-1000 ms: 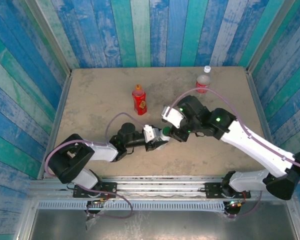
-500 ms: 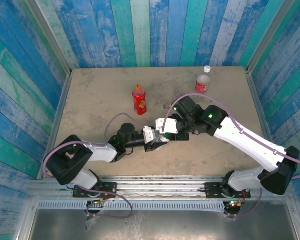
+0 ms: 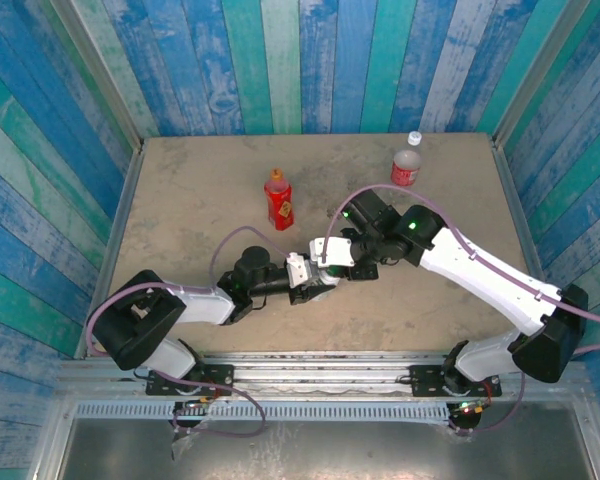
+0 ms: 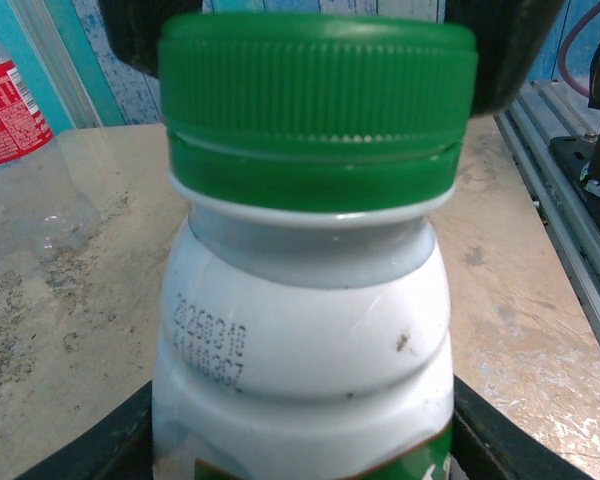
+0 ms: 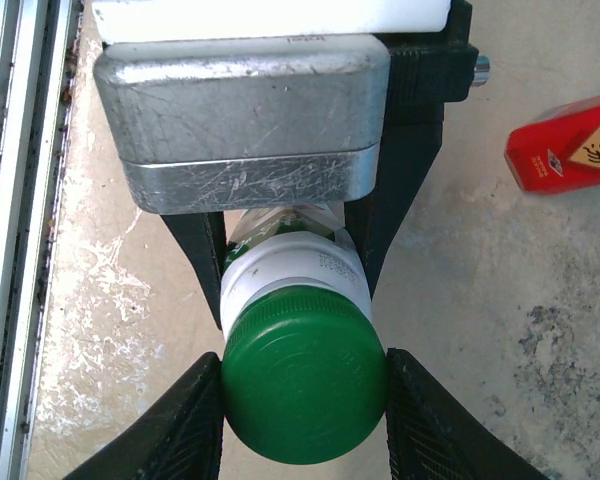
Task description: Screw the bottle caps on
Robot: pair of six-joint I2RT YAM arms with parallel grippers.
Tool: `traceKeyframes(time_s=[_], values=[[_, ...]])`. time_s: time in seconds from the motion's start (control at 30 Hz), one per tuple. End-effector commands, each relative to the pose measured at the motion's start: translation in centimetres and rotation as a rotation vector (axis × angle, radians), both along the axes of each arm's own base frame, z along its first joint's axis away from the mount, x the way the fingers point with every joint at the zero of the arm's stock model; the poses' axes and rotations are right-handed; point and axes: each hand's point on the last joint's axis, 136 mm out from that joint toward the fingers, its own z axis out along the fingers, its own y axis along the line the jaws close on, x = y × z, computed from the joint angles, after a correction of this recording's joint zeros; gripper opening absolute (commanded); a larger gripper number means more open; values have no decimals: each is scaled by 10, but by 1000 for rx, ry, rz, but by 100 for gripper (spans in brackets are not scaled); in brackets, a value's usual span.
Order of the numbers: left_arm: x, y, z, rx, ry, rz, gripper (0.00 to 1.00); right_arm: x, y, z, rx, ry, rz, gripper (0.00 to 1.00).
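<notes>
A white bottle (image 4: 300, 340) with green print is held by its body in my left gripper (image 4: 300, 445), well above the table. Its dark green cap (image 5: 305, 385) sits on the neck. My right gripper (image 5: 305, 410) is shut on that cap, one pad against each side. In the top view the two grippers meet at mid-table, left gripper (image 3: 308, 274) and right gripper (image 3: 332, 260). The red bottle (image 3: 279, 203) wears an orange cap (image 3: 276, 175). The clear bottle (image 3: 406, 168) with a red label carries a white cap (image 3: 414, 138).
The red bottle stands just behind the two grippers, and its body (image 5: 565, 145) lies to the right in the right wrist view. The clear bottle stands near the back right corner. A metal rail (image 4: 570, 230) runs along the table's near edge. Blue plank walls enclose the table.
My right gripper has turned in place at the green cap, and its fingers have closed in on the cap. The left gripper has held the white bottle still.
</notes>
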Motion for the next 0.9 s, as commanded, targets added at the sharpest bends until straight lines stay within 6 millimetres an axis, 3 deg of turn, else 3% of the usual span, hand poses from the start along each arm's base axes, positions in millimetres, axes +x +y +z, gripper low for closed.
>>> traceKeyframes(time_s=[0.0,0.3,0.47,0.53,0.63,0.87], values=[[-6,3,-1,10,21,-11,56,-4,-1,1,-4,48,-25,31],[-5,3,0,9,19,-7,55,-1,-3,-4,36,188,-324,20],[-5,3,-1,12,17,-5,56,2,-5,-6,41,194,-386,19],[-5,4,-2,14,17,-3,55,0,-4,-4,43,181,-351,25],[-5,4,-2,14,15,0,56,1,-4,7,65,139,-314,44],[0,10,9,-88,72,14,53,1,-4,55,309,37,-347,76]])
